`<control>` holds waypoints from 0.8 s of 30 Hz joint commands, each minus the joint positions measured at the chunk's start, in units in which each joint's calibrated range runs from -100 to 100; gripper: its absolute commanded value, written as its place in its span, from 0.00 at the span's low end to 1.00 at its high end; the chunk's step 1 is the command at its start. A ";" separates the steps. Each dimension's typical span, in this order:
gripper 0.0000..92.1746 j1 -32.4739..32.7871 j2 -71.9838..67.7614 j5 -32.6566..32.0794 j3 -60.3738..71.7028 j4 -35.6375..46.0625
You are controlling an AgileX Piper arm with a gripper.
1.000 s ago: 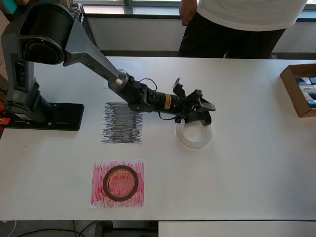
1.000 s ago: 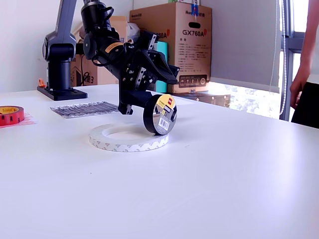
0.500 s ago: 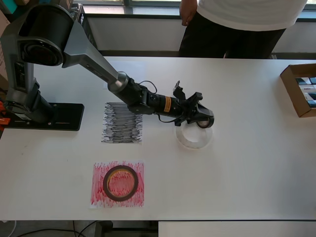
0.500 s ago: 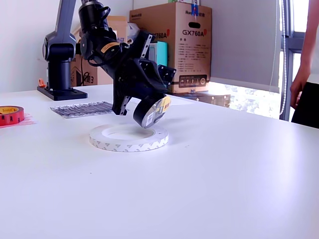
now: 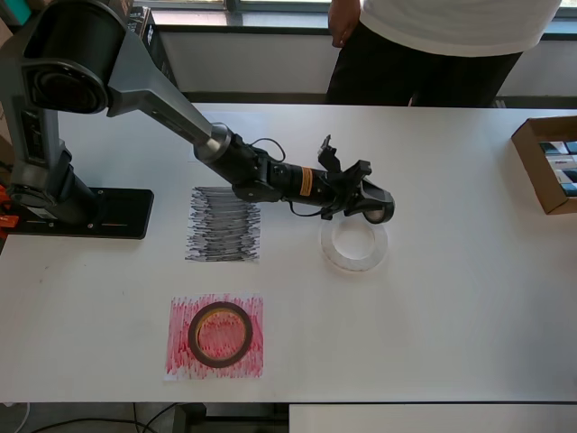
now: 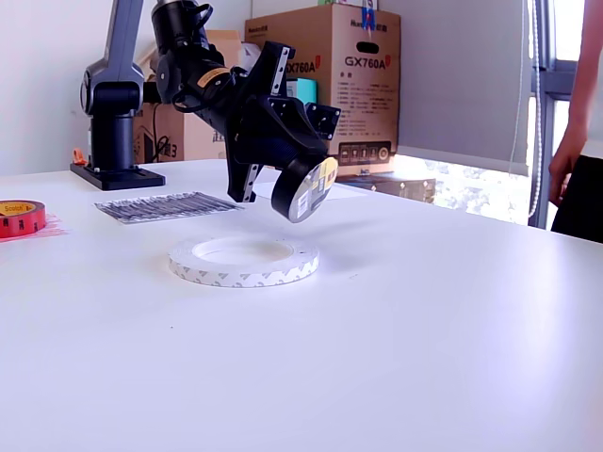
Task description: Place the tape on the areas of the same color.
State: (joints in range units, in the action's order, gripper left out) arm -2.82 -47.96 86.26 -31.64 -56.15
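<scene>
A: Tabletop (image 5: pixel 469 298), white and wide, carries everything. What sits on it, largest first?

B: A Piper arm (image 5: pixel 162 86) reaches from its base across the table. Next, a black scribbled sheet (image 5: pixel 223 224) lies bare, and a red scribbled sheet (image 5: pixel 215 336) carries the red roll (image 5: pixel 219 334), already matched. A white tape ring (image 5: pixel 354 244) lies flat on bare table.

A: And the gripper?

B: The gripper (image 6: pixel 300 179) is clamped on the small black roll (image 6: pixel 305 188), holding it tilted in the air above the white ring's far edge, clear of it, probably so it can travel to the black sheet. I cannot make out a white sheet.
</scene>
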 commanded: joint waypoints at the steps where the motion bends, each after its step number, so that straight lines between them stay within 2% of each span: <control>1: 0.00 0.30 7.64 -8.01 -2.67 2.31; 10: 0.00 0.23 24.76 -20.20 -15.48 7.74; 18: 0.00 -0.80 36.64 -28.31 -25.02 7.91; 24: 0.00 -2.54 45.44 -34.04 -27.65 13.76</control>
State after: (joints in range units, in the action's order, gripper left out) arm -4.75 -10.62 57.35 -57.29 -45.79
